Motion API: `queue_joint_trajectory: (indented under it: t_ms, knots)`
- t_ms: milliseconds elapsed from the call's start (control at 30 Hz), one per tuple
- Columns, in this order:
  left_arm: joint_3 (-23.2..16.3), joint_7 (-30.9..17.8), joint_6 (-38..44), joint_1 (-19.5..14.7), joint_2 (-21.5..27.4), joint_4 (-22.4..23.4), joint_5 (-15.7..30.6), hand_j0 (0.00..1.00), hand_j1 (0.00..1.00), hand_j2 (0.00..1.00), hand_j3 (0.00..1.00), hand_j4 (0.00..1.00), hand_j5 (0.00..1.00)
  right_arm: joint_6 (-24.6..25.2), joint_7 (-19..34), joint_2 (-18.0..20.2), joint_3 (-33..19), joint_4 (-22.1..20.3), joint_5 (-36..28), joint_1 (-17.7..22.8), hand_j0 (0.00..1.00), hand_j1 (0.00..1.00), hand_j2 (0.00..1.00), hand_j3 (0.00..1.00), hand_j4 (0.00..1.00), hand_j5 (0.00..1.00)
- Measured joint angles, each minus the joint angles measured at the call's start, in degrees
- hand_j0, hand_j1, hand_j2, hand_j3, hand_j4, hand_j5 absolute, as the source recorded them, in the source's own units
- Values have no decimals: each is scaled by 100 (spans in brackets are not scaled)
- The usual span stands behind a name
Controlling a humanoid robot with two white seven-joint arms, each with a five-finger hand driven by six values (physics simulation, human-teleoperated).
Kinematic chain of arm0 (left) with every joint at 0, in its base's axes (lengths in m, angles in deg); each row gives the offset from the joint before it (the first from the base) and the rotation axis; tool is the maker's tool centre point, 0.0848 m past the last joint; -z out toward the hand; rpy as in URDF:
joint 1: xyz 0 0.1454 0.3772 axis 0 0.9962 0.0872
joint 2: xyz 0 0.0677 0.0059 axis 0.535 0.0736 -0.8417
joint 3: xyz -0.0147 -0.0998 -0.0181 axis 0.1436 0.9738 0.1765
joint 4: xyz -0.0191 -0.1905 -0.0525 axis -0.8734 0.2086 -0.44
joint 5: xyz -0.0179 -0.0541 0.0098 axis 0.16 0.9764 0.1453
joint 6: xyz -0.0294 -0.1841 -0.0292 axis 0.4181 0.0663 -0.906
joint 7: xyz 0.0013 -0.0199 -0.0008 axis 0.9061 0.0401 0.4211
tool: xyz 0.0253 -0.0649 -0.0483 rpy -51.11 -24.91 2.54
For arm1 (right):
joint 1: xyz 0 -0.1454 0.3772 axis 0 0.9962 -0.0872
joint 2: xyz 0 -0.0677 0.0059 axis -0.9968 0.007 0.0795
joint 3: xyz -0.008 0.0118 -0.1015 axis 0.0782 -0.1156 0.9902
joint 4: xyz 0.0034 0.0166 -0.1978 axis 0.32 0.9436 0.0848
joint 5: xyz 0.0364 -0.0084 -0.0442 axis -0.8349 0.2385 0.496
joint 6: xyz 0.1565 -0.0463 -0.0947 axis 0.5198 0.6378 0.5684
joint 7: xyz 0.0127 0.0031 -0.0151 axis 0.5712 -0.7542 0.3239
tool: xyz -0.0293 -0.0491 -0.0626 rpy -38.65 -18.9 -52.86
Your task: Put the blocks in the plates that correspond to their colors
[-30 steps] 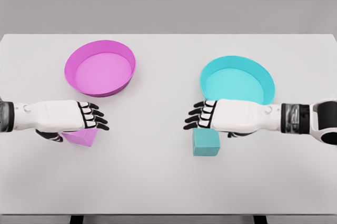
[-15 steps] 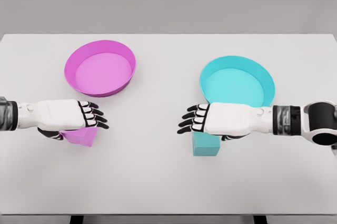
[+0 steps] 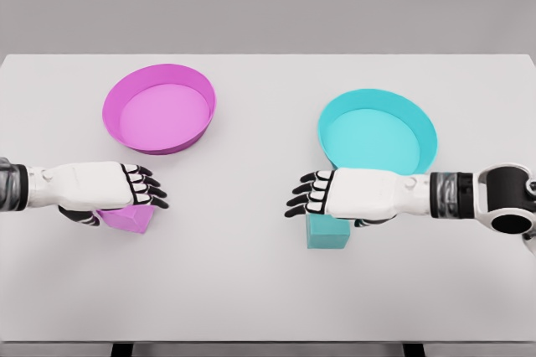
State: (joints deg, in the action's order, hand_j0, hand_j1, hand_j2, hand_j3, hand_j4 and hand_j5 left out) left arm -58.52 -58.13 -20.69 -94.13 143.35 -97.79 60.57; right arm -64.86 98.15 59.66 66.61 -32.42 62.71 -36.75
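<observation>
A pink block (image 3: 127, 219) lies on the white table, mostly covered by my left hand (image 3: 141, 193), which hovers over it palm down with fingers stretched out; whether it touches the block I cannot tell. The pink plate (image 3: 159, 108) stands behind it, at the back left. A cyan block (image 3: 326, 233) sits just in front of the cyan plate (image 3: 378, 131). My right hand (image 3: 306, 195) reaches across the block's top edge, fingers spread and pointing left, holding nothing.
The white table (image 3: 251, 290) runs the full width of the view, with its front edge near the bottom. Both plates hold nothing. A grey wall lies beyond the table's far edge.
My right hand has sunk lower over the cyan block and covers its top. The left hand has slid slightly left over the pink block. Neither block has moved.
</observation>
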Motion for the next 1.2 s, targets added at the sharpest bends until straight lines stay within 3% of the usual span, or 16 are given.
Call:
queue_joint_trajectory:
  t_ms: [100,233,333,467,733,900,1200]
  knots:
    - [14,35,26,35,0,15,66,82,82,82,82,82,82,0,0,-23,17,-3,6,-9,100,100,100,100,100,100]
    - [13,27,19,35,2,19,59,66,66,66,66,66,66,0,3,-31,79,-7,34,0,100,100,100,100,100,100]
    - [10,27,10,18,5,24,32,63,63,63,63,63,63,0,79,-32,96,-10,48,9,100,100,100,100,100,100]
    - [1,-5,-13,-53,15,25,-47,61,61,61,61,61,61,0,190,-35,103,-19,56,9,99,99,99,99,99,99]
    - [11,-8,-22,-299,15,47,-38,60,60,60,60,60,60,0,237,-32,92,-30,58,-26,86,86,86,86,86,86]
    - [35,-4,-25,-510,53,65,175,60,60,60,60,60,60,1,243,-35,88,-34,54,-26,81,81,81,81,81,81]
    - [94,-32,-25,-896,29,463,329,60,60,60,60,60,60,11,376,-46,60,-36,16,-97,73,73,73,73,73,73]
